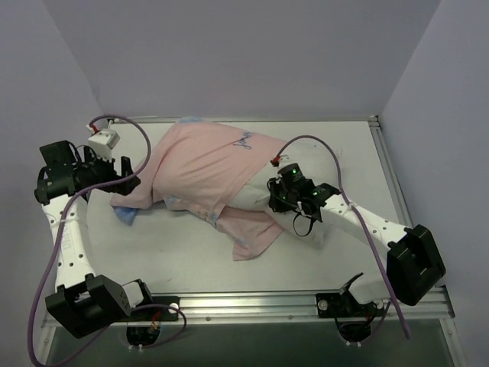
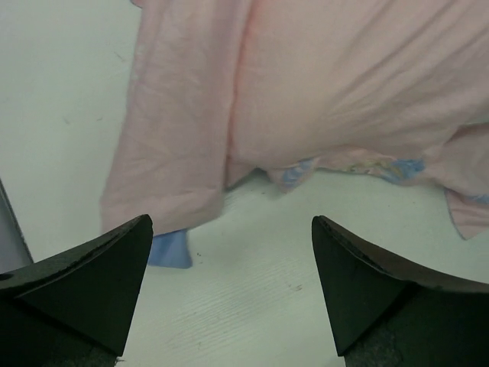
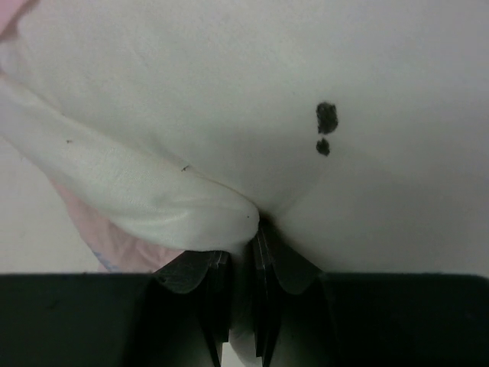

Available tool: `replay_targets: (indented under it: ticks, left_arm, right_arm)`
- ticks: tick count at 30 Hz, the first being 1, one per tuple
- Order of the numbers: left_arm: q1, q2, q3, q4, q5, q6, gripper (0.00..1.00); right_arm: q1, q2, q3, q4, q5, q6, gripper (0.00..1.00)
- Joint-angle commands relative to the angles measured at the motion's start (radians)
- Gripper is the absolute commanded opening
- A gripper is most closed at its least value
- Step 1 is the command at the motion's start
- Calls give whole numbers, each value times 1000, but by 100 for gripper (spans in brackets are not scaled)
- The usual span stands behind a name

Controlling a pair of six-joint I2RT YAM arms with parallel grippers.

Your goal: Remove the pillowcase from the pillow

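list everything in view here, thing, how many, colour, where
pillowcase: one, pale pink side out with blue print at the edges, across the middle of the table, covering most of the pillow
pillow: one, white, right end sticking out of the pillowcase
black marks: two, on the pillow's exposed end
table: one, light grey, under everything
walls: lavender, behind and at both sides
cables: two, purple, one along each arm
left gripper: one, black, open and empty, beside the pillowcase's left end
right gripper: one, black, shut on the pillow's exposed end
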Motion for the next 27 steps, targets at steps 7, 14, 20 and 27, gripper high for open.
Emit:
replay_targets:
  ticks: [7,14,20,27]
  left_arm:
    - [-634,54,172,161,-107,-199,94]
    - [-999,350,265,316,-403,-191,89]
    - [-1048,547,388,347,-468,-198,72]
    - [-1044,634,446,365,-546,-214,30]
  right_arm:
    - [59,-31,-93,92,-203,127,0]
    - [59,-56,-149,96,-183,174,0]
    - [59,-79,-197,101,-174,199,0]
    - [57,-109,-205,54,-148,190,0]
